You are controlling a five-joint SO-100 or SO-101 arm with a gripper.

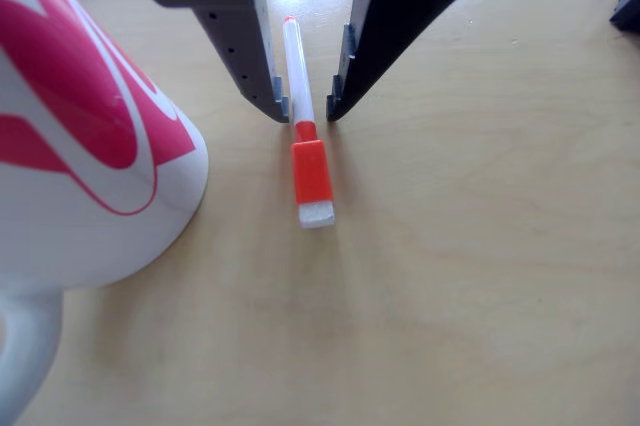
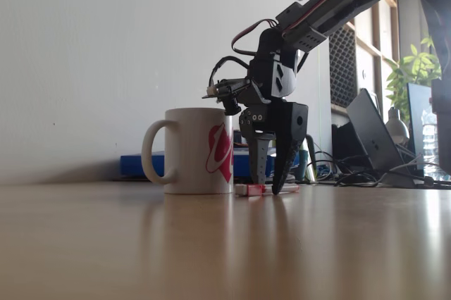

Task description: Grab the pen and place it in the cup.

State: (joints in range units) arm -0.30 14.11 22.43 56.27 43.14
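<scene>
Jaws stand apart, one dark tip on each side of the slim white marker with an orange-red cap, and the other view shows a thin gap between each tip and the barrel, so nothing is clamped yet. The black two-finger gripper points straight down at the pale wooden surface, its tips level with the spot where the barrel meets the cap. That marker lies flat on the surface, its small orange tip pointing away up the frame and the cap's white end nearest the camera. To its left in this view stands the white ceramic mug with a pink-red swirl, near the marker but apart from it. In the fixed view the gripper reaches the surface just right of the mug, whose loop handle faces left, with the marker lying low between them.
</scene>
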